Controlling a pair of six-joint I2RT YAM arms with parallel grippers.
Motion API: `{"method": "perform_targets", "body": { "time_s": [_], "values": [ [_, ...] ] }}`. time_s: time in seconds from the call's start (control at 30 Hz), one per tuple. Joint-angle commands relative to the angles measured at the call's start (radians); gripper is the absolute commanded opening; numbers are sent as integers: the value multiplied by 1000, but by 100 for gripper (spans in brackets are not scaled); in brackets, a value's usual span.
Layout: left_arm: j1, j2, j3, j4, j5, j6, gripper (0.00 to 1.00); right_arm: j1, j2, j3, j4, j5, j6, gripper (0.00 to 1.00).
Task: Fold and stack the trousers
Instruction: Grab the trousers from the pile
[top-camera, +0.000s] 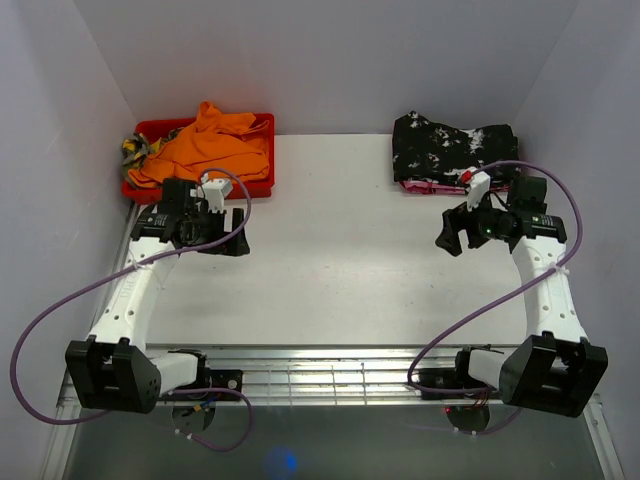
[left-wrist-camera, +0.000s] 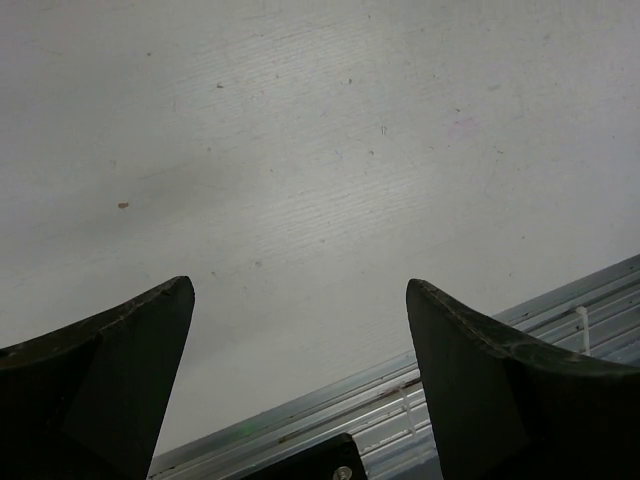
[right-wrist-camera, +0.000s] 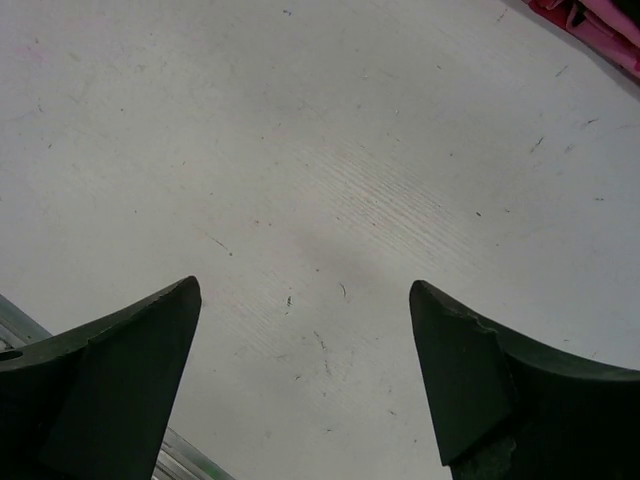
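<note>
White table (top-camera: 330, 250) filled the view between pale walls. At far left, orange trousers (top-camera: 205, 150) lay heaped in a red bin (top-camera: 262, 125). Just in front, the left gripper (left-wrist-camera: 300, 285) hovered, jaws wide and empty. The right gripper (right-wrist-camera: 305, 285), likewise wide and empty, hung near a black speckled garment (top-camera: 450, 145).

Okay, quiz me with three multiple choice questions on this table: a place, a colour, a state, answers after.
1. Where are the orange trousers?
A. heaped in the red bin
B. spread mid-table
C. in a gripper
2. What colour is the far-right garment?
A. blue
B. black with white specks
C. yellow
3. How are the left gripper and right gripper?
A. both shut
B. both open, empty
C. one holding cloth
Answers: A, the top view shows them piled in the bin; B, speckled black shows there; B, wrist views show jaws apart over bare table.
</note>
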Motion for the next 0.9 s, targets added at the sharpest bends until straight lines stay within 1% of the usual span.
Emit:
{"method": "perform_targets", "body": {
  "time_s": [0.0,0.03,0.07,0.1,0.2,0.23,0.27,0.3,0.33,0.37,0.4,0.43,0.53,0.6,0.67,0.7,0.8,0.87],
  "values": [
    [0,13,109,10,-58,-20,98,-8,50,88,17,-13,52,90],
    [0,35,138,4,-66,-20,98,-8,62,98,14,-9,52,90],
    [0,80,174,1,-70,-52,98,-8,80,111,11,-6,51,90],
    [11,102,244,2,-67,-58,98,-8,88,129,7,-6,46,90],
    [48,199,355,27,-41,-69,98,-8,117,154,-1,-2,49,90],
    [62,229,442,33,-37,-75,98,-8,123,166,1,1,63,90],
    [76,301,489,38,-32,-77,98,-8,135,171,-1,2,68,90],
    [92,340,539,42,-37,-87,98,-8,140,174,-1,4,77,90],
    [137,384,647,41,-34,-97,98,-8,146,178,-1,5,83,90],
    [149,429,703,38,-38,-106,98,-8,157,178,-4,10,92,90],
    [167,513,756,38,-67,-132,98,-7,162,180,-7,10,95,90],
    [172,550,853,41,-75,-137,98,-8,166,184,-6,10,97,90],
    [181,671,965,81,-107,-146,98,-8,183,192,-9,7,103,90],
    [185,739,979,137,-127,-141,98,-8,194,204,-6,5,104,90],
    [185,780,982,172,-126,-108,98,-8,206,218,-3,7,106,90],
    [185,799,976,215,-127,-101,98,-8,211,223,-3,8,108,90],
    [185,877,958,287,-101,-68,98,-8,232,238,-7,10,111,90],
    [183,941,956,308,-94,-49,98,-8,246,243,-16,11,112,90]
  ]
}}
